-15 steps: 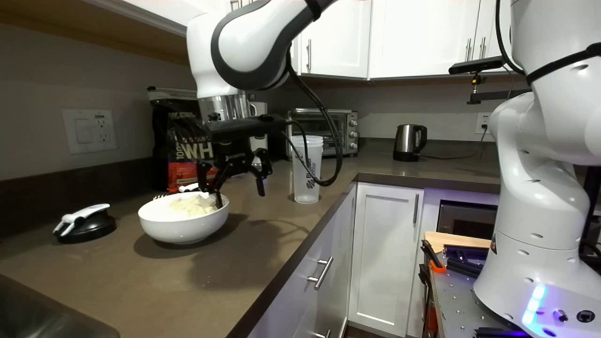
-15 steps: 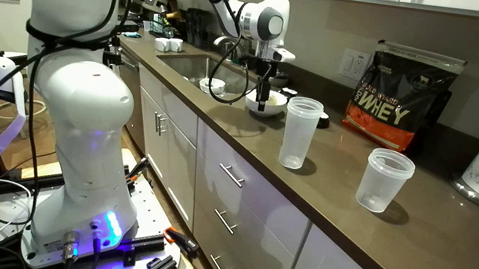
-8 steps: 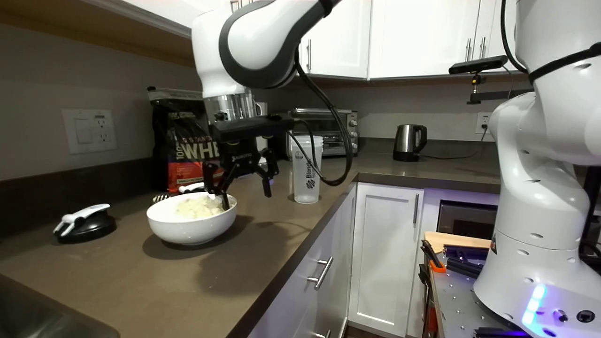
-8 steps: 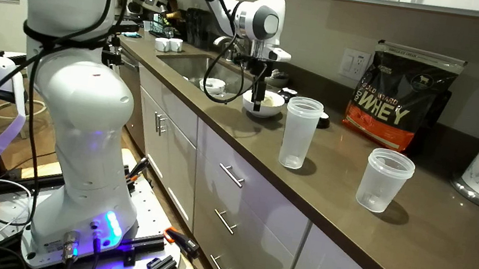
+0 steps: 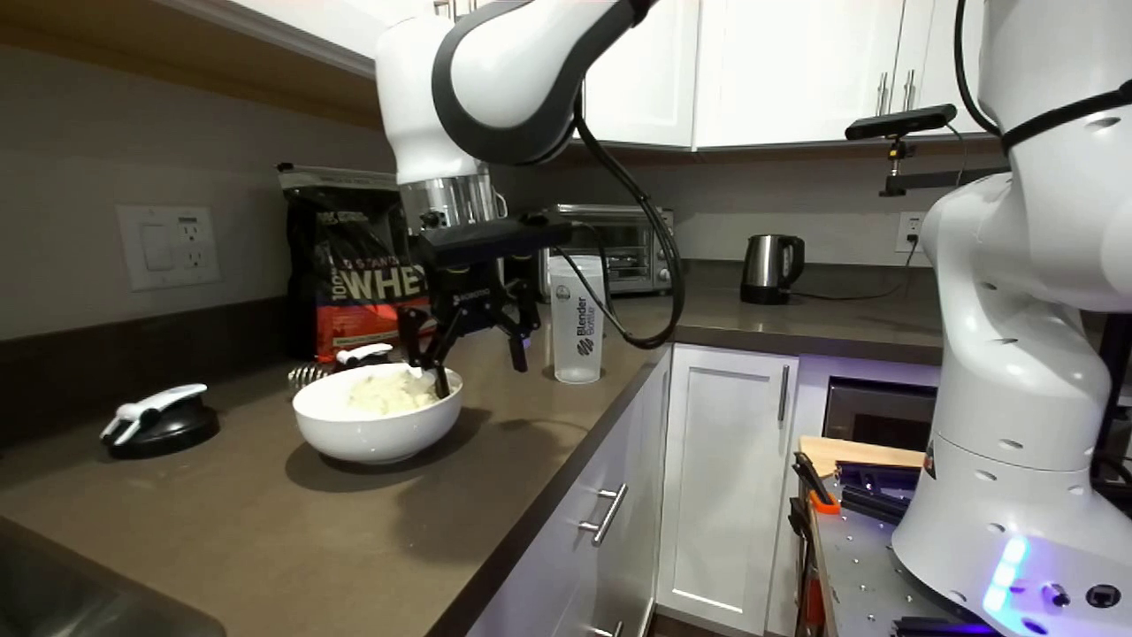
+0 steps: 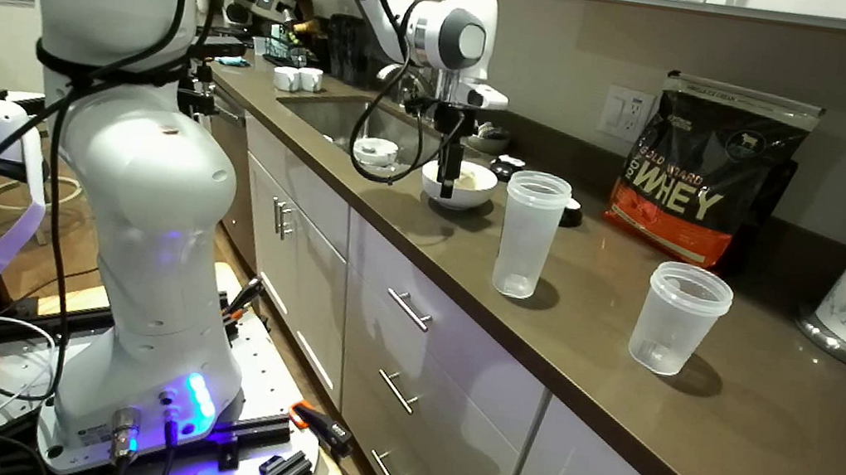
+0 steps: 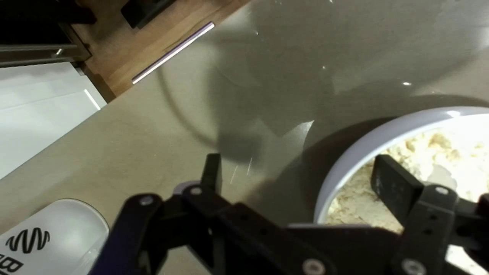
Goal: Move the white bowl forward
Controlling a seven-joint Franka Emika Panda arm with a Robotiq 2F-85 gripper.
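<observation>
The white bowl [image 5: 371, 438] is wide and round, holds pale crumbly contents, and sits upright on the counter; it also shows in another exterior view [image 6: 477, 194] and at the right of the wrist view [image 7: 336, 179]. My gripper [image 5: 480, 378] is over the bowl's rim with its jaws wide apart. In the wrist view the gripper [image 7: 300, 168] has one of its fingers [image 7: 395, 187] inside the bowl, down at the contents. The opposite finger [image 7: 212, 173] is outside, apart from the bowl wall. Whether the inner finger touches the wall is hard to tell.
A clear shaker bottle [image 5: 577, 341] stands beyond the gripper; a shorter clear cup [image 6: 679, 322] stands farther along. A black protein bag [image 5: 354, 265] leans at the wall. A black-and-white lid [image 5: 164, 423] lies beside the bowl. The sink [image 5: 97, 602] and counter's front edge [image 5: 553, 491] are near.
The bowl has slid along the counter with my gripper, rightward in an exterior view and slightly leftward and nearer in another. The finger stays inside the bowl and the jaws stay apart.
</observation>
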